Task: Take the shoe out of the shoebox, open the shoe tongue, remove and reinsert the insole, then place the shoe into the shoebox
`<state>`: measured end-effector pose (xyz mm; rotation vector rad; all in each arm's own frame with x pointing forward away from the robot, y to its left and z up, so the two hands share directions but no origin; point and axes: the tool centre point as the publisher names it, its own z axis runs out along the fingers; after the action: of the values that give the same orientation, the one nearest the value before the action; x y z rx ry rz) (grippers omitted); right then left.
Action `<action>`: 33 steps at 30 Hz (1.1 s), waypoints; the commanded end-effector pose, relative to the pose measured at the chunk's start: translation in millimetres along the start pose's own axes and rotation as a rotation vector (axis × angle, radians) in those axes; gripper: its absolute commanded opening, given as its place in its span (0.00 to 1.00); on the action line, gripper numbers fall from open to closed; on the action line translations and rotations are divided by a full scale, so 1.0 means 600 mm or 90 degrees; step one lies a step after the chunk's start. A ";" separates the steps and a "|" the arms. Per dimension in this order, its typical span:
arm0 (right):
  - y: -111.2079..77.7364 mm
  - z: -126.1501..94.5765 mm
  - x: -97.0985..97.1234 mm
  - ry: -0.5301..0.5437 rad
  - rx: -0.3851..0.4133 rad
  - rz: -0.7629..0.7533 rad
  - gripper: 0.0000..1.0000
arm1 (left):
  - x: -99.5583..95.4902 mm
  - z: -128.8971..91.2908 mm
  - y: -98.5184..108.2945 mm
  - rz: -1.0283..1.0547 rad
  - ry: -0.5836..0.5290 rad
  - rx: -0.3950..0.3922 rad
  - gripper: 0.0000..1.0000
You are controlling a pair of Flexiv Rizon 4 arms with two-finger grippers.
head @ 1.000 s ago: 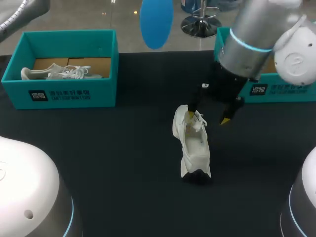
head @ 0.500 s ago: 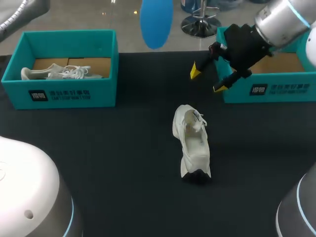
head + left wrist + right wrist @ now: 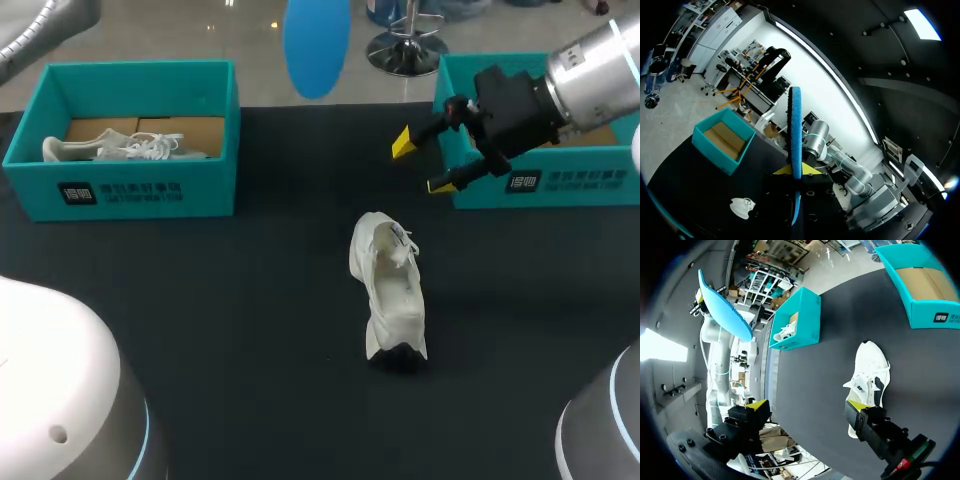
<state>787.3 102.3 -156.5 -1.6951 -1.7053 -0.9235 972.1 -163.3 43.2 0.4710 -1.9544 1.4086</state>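
Observation:
A white shoe (image 3: pixel 388 285) stands alone on the black table, its tongue area facing the far side. My right gripper (image 3: pixel 422 164) hovers open and empty, up and to the right of the shoe, in front of the right teal shoebox (image 3: pixel 600 185). In the right wrist view its gripper (image 3: pixel 807 405) is spread wide, with the shoe (image 3: pixel 870 375) lying under one finger. My left gripper (image 3: pixel 795 171) is shut on a blue insole (image 3: pixel 795 130), held edge-on high above the table. The insole (image 3: pixel 317 45) shows beyond the table's far edge.
The left teal shoebox (image 3: pixel 140 190) at the back left holds another white shoe (image 3: pixel 110 148). The right shoebox (image 3: pixel 920 285) shows only its cardboard floor. Black tabletop (image 3: pixel 250 330) surrounds the shoe. My arms' round bases fill both near corners.
My right gripper has lifted off the shoe's tongue and pulled back to the right, toward the right shoebox. The shoe and the blue insole have not moved.

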 end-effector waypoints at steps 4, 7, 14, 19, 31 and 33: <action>-0.004 0.016 0.010 0.117 0.045 0.141 1.00 | 0.000 -0.001 0.001 0.000 0.000 0.000 0.00; -0.003 0.024 0.020 0.164 0.055 0.167 1.00 | 0.000 -0.001 0.001 0.000 0.000 0.000 0.00; 0.005 0.030 0.053 0.267 0.060 0.172 1.00 | 0.000 -0.001 0.001 0.000 0.000 0.000 0.00; 0.012 0.024 0.080 0.271 0.056 0.152 1.00 | 0.000 -0.001 0.001 0.000 0.000 0.000 0.00; 0.028 0.026 0.105 0.288 0.013 0.186 1.00 | 0.000 -0.001 0.001 0.000 0.000 0.000 0.00; 0.033 0.035 0.113 0.313 0.017 0.182 1.00 | 0.000 -0.001 0.001 0.000 0.000 0.000 0.00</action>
<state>805.2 148.9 -108.0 -1.5110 -1.1381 -1.0365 972.1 -163.1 43.1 0.4712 -1.9544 1.4087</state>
